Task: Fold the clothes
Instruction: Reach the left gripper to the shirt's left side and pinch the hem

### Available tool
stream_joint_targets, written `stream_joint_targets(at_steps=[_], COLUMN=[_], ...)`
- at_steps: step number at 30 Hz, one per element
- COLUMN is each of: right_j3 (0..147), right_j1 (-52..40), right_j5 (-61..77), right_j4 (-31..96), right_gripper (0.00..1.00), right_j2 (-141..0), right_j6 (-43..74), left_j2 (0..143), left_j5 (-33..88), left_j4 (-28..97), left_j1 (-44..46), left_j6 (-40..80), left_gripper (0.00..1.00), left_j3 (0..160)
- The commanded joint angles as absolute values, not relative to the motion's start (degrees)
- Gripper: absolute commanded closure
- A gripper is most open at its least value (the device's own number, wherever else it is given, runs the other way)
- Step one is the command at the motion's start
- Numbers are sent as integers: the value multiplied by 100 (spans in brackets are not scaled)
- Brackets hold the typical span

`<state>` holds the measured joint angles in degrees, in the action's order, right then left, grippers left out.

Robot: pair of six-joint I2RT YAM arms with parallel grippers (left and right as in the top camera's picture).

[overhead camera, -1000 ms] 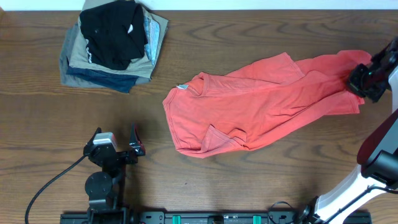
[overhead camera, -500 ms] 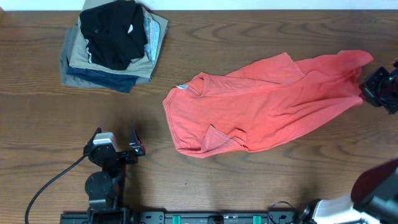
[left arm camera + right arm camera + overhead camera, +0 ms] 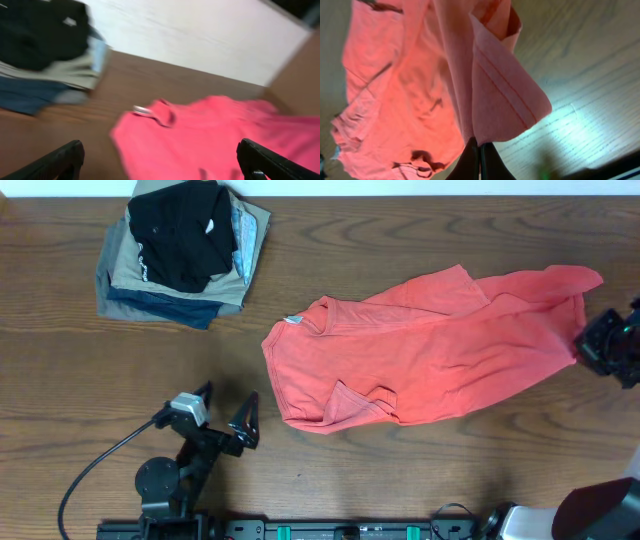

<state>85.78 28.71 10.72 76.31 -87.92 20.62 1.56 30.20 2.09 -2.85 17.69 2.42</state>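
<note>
The coral-red T-shirt (image 3: pixel 420 350) lies crumpled across the middle and right of the table, collar to the left, hem to the right. My right gripper (image 3: pixel 592 346) is at the far right edge, shut on the shirt's hem; the wrist view shows the hem (image 3: pixel 500 95) pinched between the closed fingers (image 3: pixel 480 150). My left gripper (image 3: pixel 222 425) is open and empty near the front left, pointing at the shirt. In its blurred wrist view the shirt (image 3: pixel 210 135) lies ahead between the spread fingers (image 3: pixel 160 160).
A stack of folded garments (image 3: pixel 180 255), black on top over tan, grey and blue, sits at the back left; it also shows in the left wrist view (image 3: pixel 45 45). A cable (image 3: pixel 95 475) runs from the left arm. Bare wood lies in front.
My right gripper pulled the hem further right and toward the front, stretching the shirt. My left gripper swung right toward the shirt and now shows open.
</note>
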Motion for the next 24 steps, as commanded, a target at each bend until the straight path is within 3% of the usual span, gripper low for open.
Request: stream_joint_targets(at_steps=[1,7,15,21,24], right_j3=[8051,7319,7177,7177,7177], right_j1=[2875,2875,2875,2875,2875], right_j5=[1131,1313,1310,1313,1313], right_j4=[7432,6993,6947,7032,7041], right_gripper=[99,99,99,99,99], right_j2=[-8495,-8193,-8110,-8110,-8110], right_j6=[2143,2141,2036,1918,1857], left_j2=[185,1253,4211,5929,6530], left_j5=[3942,4423,4779,3221,2137], left_j4=[237,722,2510,3594,3562], left_j1=[-281,-279,220,1347,1907], left_j6=[2088,1754,585,403,405], left_gripper=[2,2,2,2,2], left_j3=[720,1905,4110,5391,5586])
